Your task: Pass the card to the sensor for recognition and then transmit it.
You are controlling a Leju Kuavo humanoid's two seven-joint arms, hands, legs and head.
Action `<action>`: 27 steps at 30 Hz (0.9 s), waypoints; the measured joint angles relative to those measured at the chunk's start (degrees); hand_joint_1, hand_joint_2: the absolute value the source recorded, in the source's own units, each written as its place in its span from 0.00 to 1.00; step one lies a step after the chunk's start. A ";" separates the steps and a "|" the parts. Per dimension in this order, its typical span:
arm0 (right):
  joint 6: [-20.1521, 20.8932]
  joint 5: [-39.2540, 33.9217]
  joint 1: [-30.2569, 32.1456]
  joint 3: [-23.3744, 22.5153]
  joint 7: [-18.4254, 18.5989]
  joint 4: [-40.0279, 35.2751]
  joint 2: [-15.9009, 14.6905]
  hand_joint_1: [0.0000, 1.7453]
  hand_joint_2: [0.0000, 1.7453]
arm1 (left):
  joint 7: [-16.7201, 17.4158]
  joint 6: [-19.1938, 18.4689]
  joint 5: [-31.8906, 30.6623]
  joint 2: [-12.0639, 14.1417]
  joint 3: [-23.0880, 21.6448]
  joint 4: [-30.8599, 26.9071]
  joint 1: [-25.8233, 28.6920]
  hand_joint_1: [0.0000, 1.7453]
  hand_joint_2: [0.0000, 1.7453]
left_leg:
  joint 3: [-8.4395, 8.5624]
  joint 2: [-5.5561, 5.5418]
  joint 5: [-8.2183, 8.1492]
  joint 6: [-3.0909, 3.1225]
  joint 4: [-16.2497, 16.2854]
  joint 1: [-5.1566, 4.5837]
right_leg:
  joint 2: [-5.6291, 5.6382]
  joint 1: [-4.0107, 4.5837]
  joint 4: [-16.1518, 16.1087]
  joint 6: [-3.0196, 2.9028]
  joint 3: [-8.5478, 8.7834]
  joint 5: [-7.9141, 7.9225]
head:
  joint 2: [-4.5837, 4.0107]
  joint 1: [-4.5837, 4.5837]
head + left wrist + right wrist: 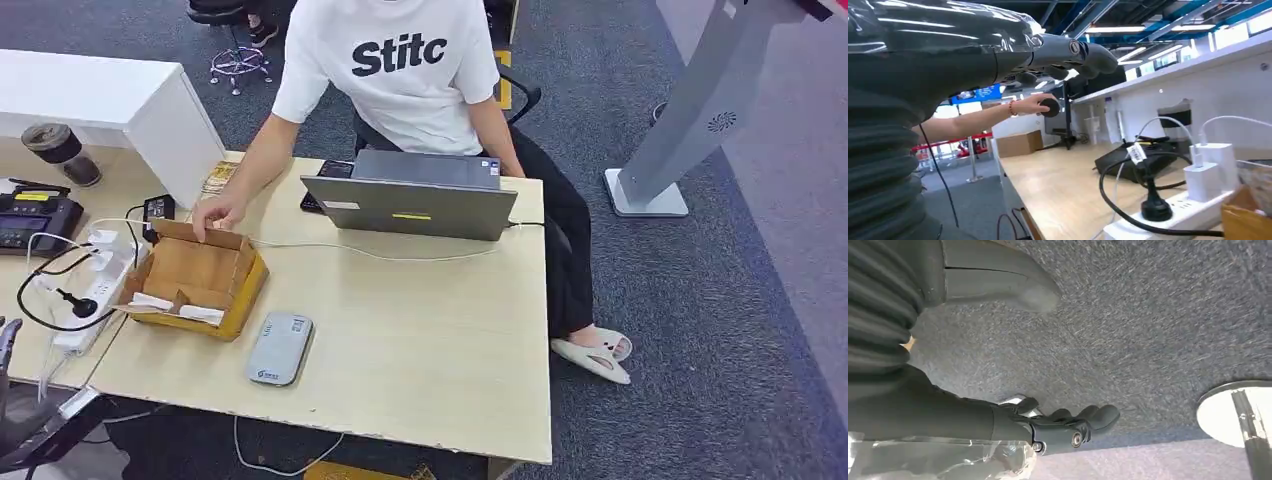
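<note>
From the head view, a light wooden table (420, 330) fills the middle. The grey sensor (280, 347) lies flat near the table's front edge, at about seven o'clock from the table's middle; its long axis runs from roughly six toward twelve o'clock, leaning slightly to one o'clock. Just at ten o'clock from it sits an open cardboard box (195, 275) with white cards (178, 307) lying along its near side, long edges running nine to three o'clock. A seated person's hand (218, 213) rests on the box's far flap. An open grey laptop (412, 193) sits at twelve o'clock, and a white power strip (92, 297) with plugs lies at nine o'clock of the box.

In the left wrist view, the left hand (1068, 55) is raised in the air, fingers loosely curled and apart, with nothing in them. Beyond it a person's arm reaches out. The power strip (1168, 220) and a black plug (1154, 206) lie on the table below.

In the right wrist view, the right hand (1068, 427) hangs over grey carpet (1158, 320), fingers slack and slightly curled, holding nothing, the thumb (1008, 285) well apart from them.
</note>
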 joint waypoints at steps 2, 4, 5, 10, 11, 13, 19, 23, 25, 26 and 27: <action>-0.09 0.15 -0.11 0.02 -0.22 0.74 -0.31 0.00 1.00 | 1.03 0.28 -0.35 0.96 -0.09 1.95 -0.85 0.00 1.00 | 0.00 0.02 0.00 0.00 0.00 0.00 | 0.00 -0.01 0.00 0.00 -0.01 0.00 | 0.00 0.00; -0.13 0.57 -0.18 0.06 -0.13 1.29 -0.52 0.00 1.00 | 1.68 0.65 -0.59 1.90 -0.20 3.86 -1.59 0.00 1.00 | -0.01 0.02 0.00 0.00 0.00 0.00 | 0.01 -0.01 0.00 0.00 -0.03 0.00 | 0.00 0.00; -0.13 1.05 -0.21 0.11 0.11 1.59 -0.61 0.00 1.00 | 1.77 0.87 -0.66 2.38 -0.42 4.74 -2.07 0.00 1.00 | -0.01 0.02 0.00 0.00 0.00 0.00 | 0.01 -0.01 0.00 0.00 -0.03 0.00 | 0.00 0.02; -0.13 2.25 -0.41 0.48 -0.17 2.69 -1.11 0.00 1.00 | 2.23 3.21 -1.86 5.05 -3.81 8.08 -3.27 0.00 1.00 | 0.00 0.04 0.00 0.00 0.00 0.00 | 0.03 -0.01 -0.01 0.00 -0.09 0.00 | 0.00 0.02; -0.13 2.45 -0.46 0.65 -0.33 2.77 -1.20 0.00 1.00 | 2.81 3.82 -2.60 5.50 -5.17 8.34 -3.38 0.00 1.00 | 0.00 0.04 0.00 0.00 0.00 0.00 | 0.03 -0.01 -0.01 0.00 -0.10 0.00 | 0.00 0.04; -0.13 2.99 -0.56 0.92 -0.37 2.97 -1.35 0.00 1.00 | 3.85 4.28 -3.32 6.18 -7.65 8.65 -3.54 0.00 1.00 | -0.01 0.05 0.00 0.00 0.00 0.00 | 0.03 -0.01 -0.01 0.00 -0.04 0.01 | 0.00 0.04; -0.20 3.47 -0.59 1.55 -0.37 3.39 -1.57 0.00 1.00 | 5.05 4.92 -3.41 7.56 -12.00 9.07 -3.71 0.00 1.00 | 0.01 0.07 0.00 0.00 0.01 -0.01 | 0.07 -0.01 -0.01 0.00 -0.06 0.02 | 0.00 0.04; -0.39 4.00 -0.62 1.75 -0.20 3.65 -1.66 0.00 1.00 | 6.43 5.11 -4.28 8.85 -17.36 8.89 -3.72 0.00 1.00 | -0.01 0.07 0.00 0.00 0.01 -0.01 | 0.06 -0.01 -0.01 0.00 -0.05 0.02 | 0.00 0.07; -0.55 4.00 -0.65 1.79 0.07 3.78 -1.73 0.00 1.00 | 6.77 5.14 -4.35 8.96 -19.22 8.67 -3.77 0.00 1.00 | 0.00 0.08 0.00 0.00 0.01 -0.01 | 0.09 -0.01 -0.01 0.00 -0.05 0.02 | 0.00 0.02; -0.63 4.00 -0.63 1.79 0.20 3.89 -1.81 0.00 1.00 | 6.98 5.13 -4.33 9.00 -19.82 8.65 -3.82 0.00 1.00 | 0.01 0.08 0.00 0.00 0.01 -0.01 | 0.11 -0.01 -0.01 0.00 -0.06 0.02 | 0.00 0.06; -0.68 4.02 -0.61 1.79 0.31 3.98 -1.86 0.00 1.00 | 7.12 5.11 -4.28 9.27 -20.66 8.54 -3.82 0.00 1.00 | 0.01 0.11 0.00 0.00 0.01 -0.01 | 0.12 0.00 -0.01 0.00 -0.06 0.02 | 0.00 0.02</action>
